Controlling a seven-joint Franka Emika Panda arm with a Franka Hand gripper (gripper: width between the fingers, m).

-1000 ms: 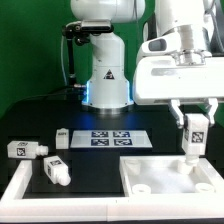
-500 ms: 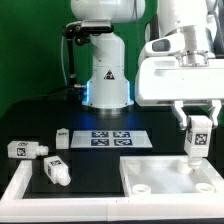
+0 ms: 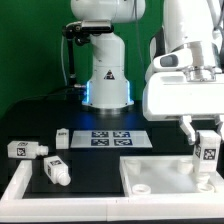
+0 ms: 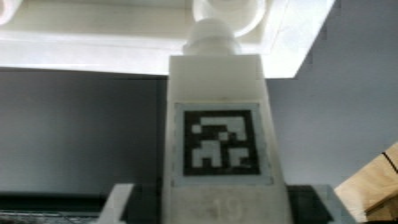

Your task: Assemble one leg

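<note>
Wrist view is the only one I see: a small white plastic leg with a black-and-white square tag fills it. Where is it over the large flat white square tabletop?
Observer: The gripper holds the leg upright above the tabletop's end at the exterior view's right.
Operator: Do other legs wait somewhere?
Observer: Yes, a loose leg and a nearer loose leg lie on the black table at the exterior view's left.

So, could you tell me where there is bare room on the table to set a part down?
Bare black table lies between the marker board, the tabletop and the loose legs. Crowded: the exterior view's left, with those loose legs, and where the claw holds the leg.
</note>
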